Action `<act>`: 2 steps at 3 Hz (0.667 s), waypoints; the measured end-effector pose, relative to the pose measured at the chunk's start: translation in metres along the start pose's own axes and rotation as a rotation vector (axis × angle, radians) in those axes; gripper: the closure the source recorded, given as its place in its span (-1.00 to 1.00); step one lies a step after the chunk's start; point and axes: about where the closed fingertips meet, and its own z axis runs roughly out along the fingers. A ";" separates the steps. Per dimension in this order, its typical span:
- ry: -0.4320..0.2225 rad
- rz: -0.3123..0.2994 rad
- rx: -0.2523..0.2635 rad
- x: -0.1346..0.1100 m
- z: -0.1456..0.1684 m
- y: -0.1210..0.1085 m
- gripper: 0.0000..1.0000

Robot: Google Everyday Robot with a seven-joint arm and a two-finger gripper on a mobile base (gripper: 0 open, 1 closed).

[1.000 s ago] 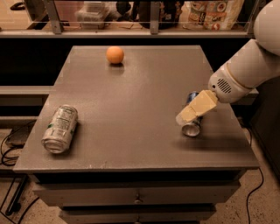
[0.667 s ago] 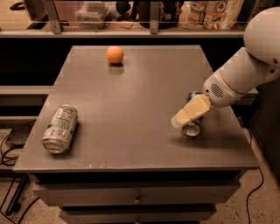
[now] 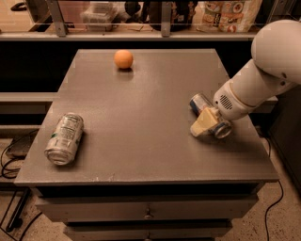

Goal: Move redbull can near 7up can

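The redbull can lies on its side near the right edge of the grey table; its blue-and-silver body shows at the far end and its round end at the near end. My gripper is down over the middle of this can, with its cream-coloured part covering the can's body. The 7up can, wider and silver-white with green print, lies on its side at the table's front left, far from the gripper.
An orange ball sits at the back of the table. A shelf with boxes and containers runs behind the table. Drawers are below the tabletop, and cables lie on the floor at the left.
My gripper has come down and settled over the redbull can. The can's near end has swung a little to the right. The 7up can and the ball have not moved.
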 end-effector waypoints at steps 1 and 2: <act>0.000 0.000 0.000 -0.002 -0.006 0.001 0.46; 0.000 0.000 0.000 -0.003 -0.007 0.001 0.91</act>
